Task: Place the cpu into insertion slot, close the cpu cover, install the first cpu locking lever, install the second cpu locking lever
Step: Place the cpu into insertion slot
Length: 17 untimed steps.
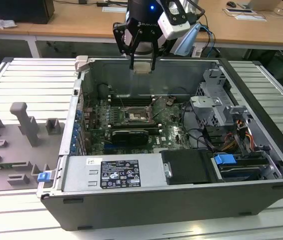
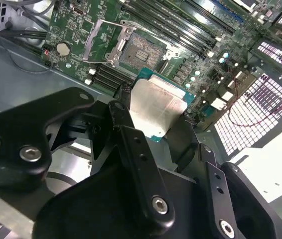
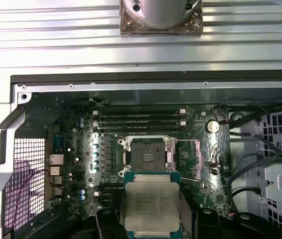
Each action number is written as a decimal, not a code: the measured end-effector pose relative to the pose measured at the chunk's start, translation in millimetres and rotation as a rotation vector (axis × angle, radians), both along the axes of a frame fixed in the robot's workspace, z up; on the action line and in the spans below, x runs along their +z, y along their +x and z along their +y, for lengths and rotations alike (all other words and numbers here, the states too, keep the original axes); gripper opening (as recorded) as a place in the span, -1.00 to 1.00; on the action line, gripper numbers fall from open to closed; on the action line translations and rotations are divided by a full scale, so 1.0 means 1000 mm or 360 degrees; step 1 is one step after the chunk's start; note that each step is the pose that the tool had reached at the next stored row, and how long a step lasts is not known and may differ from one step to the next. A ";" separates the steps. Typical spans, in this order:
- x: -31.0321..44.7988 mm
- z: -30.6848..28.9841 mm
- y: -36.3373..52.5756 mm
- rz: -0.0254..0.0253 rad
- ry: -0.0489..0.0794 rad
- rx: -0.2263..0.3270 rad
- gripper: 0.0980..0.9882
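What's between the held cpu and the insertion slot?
Nothing. In the first wrist view the cpu is held just short of the open insertion slot, with no part between them.

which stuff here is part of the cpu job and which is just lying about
Job: cpu, gripped in the tool; insertion slot, empty; cpu cover, open.
Lying about: memory slots; coin battery; labelled metal box; grey fixture.

An open computer case (image 1: 131, 210) lies on the ribbed metal worktop (image 1: 31, 80), its green motherboard (image 1: 174, 131) exposed. A labelled power supply (image 1: 119, 172) sits along its near side. A grey plastic fixture (image 1: 29, 125) stands at the exterior view's left.
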State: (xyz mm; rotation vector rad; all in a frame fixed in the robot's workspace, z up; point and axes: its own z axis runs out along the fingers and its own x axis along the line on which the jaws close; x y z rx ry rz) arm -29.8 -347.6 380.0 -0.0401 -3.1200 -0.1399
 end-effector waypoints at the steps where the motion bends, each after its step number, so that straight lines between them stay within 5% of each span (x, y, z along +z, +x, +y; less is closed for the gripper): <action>1: 0.0000 -0.0001 0.0000 -0.00001 0.0000 0.0000 -0.02; 10: 0.0000 -0.0003 0.0000 0.00000 0.0000 -0.0001 -0.02; 17: 0.0000 -0.0003 0.0000 0.00000 0.0000 -0.0098 -0.02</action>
